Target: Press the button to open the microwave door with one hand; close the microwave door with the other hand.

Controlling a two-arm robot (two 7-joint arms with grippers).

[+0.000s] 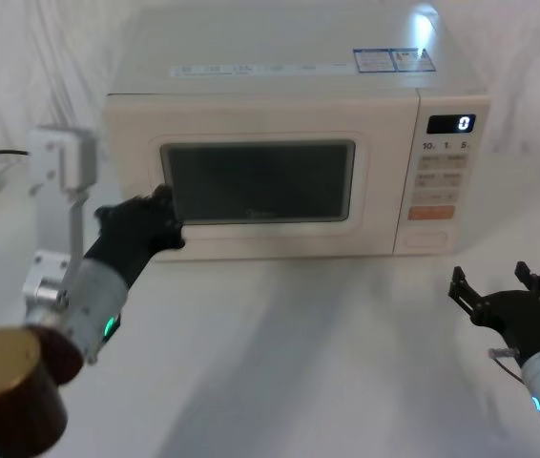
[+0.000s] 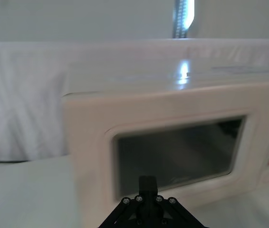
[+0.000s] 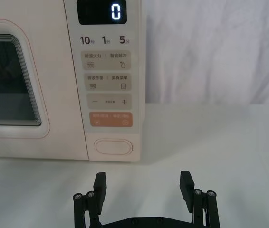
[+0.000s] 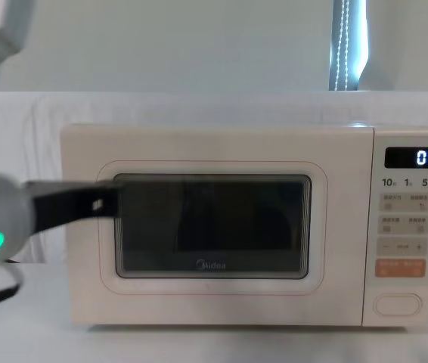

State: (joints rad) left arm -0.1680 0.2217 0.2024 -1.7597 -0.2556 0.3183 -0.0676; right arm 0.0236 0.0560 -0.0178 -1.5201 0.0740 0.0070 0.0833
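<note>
- Left gripper (image 1: 160, 218) in front of the closed microwave door (image 1: 260, 186)'s left edge; jaws' state unclear, tips hidden.
- Right gripper (image 3: 144, 185): jaws released, near the one button (image 3: 113, 146).

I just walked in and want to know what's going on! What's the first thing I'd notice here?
The big cream microwave at the back of the white table, with its door closed and a glowing 0 on its display. Next, the left hand, black, in the air in front of the left edge of the door's dark window. The right hand waits open, low on the table, in front of the wide cream button.
</note>
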